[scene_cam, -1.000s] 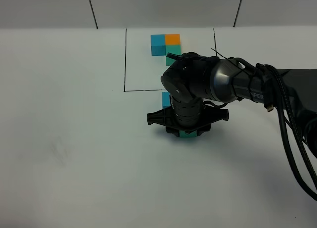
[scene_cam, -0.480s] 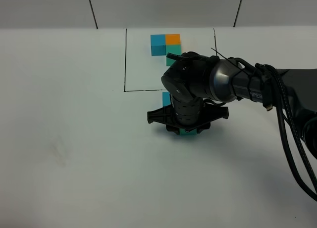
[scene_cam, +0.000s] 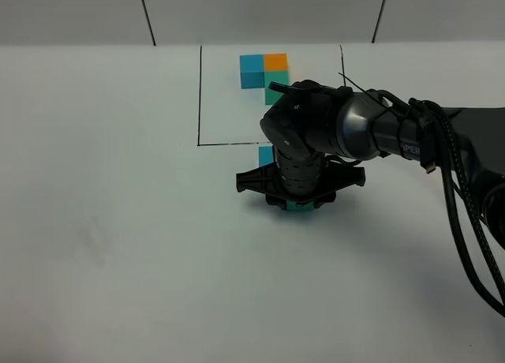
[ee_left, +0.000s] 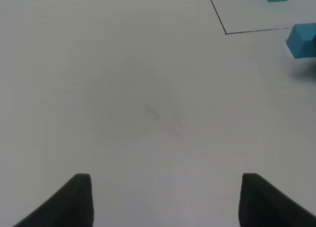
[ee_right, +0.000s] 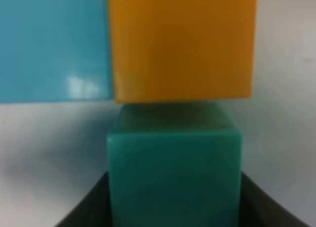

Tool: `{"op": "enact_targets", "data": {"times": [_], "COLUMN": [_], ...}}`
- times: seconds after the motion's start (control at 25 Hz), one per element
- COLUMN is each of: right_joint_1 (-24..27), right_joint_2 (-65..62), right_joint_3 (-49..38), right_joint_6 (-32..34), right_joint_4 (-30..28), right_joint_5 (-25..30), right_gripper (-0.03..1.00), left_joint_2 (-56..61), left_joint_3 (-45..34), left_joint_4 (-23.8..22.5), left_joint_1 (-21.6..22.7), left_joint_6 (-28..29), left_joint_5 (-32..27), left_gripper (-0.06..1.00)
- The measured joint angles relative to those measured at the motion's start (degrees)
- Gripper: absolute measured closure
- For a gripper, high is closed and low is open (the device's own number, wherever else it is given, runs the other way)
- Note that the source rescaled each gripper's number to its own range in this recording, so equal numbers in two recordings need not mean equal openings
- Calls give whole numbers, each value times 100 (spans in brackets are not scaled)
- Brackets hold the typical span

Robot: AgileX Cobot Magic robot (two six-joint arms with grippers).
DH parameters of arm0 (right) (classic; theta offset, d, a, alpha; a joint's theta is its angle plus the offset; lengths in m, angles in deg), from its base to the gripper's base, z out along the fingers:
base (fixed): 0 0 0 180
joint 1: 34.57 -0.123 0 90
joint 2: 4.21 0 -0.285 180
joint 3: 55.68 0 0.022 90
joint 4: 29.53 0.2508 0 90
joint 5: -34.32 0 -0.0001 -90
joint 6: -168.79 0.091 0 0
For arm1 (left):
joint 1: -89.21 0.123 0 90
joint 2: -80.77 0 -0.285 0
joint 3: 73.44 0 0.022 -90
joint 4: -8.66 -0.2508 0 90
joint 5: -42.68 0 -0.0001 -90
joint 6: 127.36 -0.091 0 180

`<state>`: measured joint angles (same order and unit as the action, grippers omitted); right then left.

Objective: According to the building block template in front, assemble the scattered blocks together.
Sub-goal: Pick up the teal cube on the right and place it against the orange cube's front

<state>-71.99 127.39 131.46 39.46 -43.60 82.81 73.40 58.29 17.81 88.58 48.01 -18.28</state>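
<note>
The scattered blocks lie on the white counter (scene_cam: pixel 118 221) at six o'clock from the framed template (scene_cam: pixel 266 72). In the right wrist view the green cube (ee_right: pixel 174 163) is just short of the orange cube (ee_right: pixel 180 42), with the blue cube (ee_right: pixel 52 44) flush beside the orange. The right end effector (scene_cam: pixel 297 199) clamps the green cube between its fingers (ee_right: pixel 86 205). The left end effector (ee_left: pixel 163 200) hangs spread wide over bare counter, well apart at nine o'clock.

Scattered blocks (ee_right: pixel 173 113) lie before the template (scene_cam: pixel 264 72).
</note>
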Motion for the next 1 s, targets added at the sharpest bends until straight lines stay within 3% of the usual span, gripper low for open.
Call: {"op": "enact_targets", "data": {"times": [1.0], "right_joint_1": [35], "right_joint_2": [7], "right_joint_3": [0], "right_joint_6": [-90], "right_joint_4": [-65], "right_joint_5": [-144], "right_gripper": [95], "left_joint_2": [0], "left_joint_3": [0], "left_joint_4": [0], "left_joint_1": [0], "left_joint_6": [0], "left_joint_5": [0], "left_gripper": [58]}}
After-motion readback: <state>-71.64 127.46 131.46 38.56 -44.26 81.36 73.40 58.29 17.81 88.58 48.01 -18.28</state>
